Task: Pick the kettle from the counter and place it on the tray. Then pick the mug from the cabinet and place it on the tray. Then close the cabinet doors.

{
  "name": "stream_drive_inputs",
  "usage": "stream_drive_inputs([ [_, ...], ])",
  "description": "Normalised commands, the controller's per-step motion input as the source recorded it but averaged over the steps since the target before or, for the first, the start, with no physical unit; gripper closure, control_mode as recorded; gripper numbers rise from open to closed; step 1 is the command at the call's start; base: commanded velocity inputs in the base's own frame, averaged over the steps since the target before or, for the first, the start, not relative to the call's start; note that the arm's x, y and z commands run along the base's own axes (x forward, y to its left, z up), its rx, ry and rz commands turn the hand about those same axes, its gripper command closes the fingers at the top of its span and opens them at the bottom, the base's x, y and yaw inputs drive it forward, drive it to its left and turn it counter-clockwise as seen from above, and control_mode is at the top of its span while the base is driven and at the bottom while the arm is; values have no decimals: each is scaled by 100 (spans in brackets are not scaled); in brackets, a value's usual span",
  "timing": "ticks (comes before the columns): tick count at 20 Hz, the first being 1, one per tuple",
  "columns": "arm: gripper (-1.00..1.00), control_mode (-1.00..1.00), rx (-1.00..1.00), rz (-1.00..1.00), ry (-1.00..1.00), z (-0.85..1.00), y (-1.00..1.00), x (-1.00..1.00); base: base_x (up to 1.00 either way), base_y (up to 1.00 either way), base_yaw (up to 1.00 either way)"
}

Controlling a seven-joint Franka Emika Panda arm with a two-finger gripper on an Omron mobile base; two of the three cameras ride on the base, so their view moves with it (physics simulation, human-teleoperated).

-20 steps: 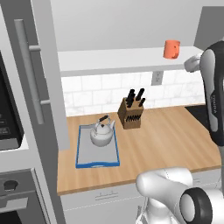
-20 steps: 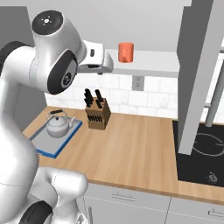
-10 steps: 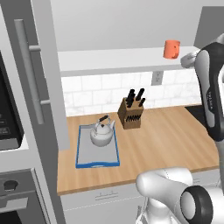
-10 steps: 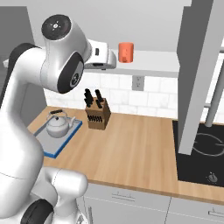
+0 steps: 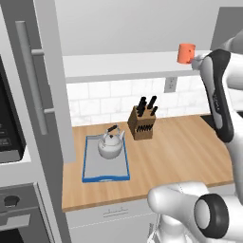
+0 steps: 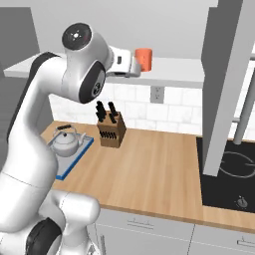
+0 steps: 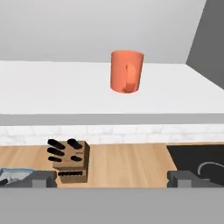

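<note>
Nearing mug (image 7: 127,71), open tool (image 7: 112,178) now closer.

One kettle (image 5: 110,145), one tray (image 5: 89,169), one mug (image 7: 127,71), one knife block (image 5: 142,124), two open cabinet doors (image 5: 40,80).

Kitchen: wooden counter (image 5: 180,152) w/ knife block (image 5: 143,124), tiled backsplash (image 5: 104,102), black stovetop (image 6: 231,184), oven (image 5: 19,213), wall cabinet (image 5: 133,64) above.

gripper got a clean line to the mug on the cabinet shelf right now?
Probably yes. In the hand view the mug stands upright straight ahead on the pale shelf, handle facing the camera, nothing in front of it. The gripper is open and the doors are swung aside.
</note>
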Motion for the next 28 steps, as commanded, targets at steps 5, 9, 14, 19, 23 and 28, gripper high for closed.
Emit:
stream_drive_inputs([
  [5,-100,-100,4,-3,0,0,-31,44,0,0,0],
  [9,-100,-100,1,0,0,0,-3,45,0,0,0],
  [14,-100,-100,0,0,6,-2,-1,49,0,0,0],
  [19,-100,-100,0,0,1,-11,-8,40,0,0,0],
  [23,-100,-100,0,0,0,-16,-10,35,0,0,0],
  [28,-100,-100,0,0,0,-9,-1,33,0,0,0],
])
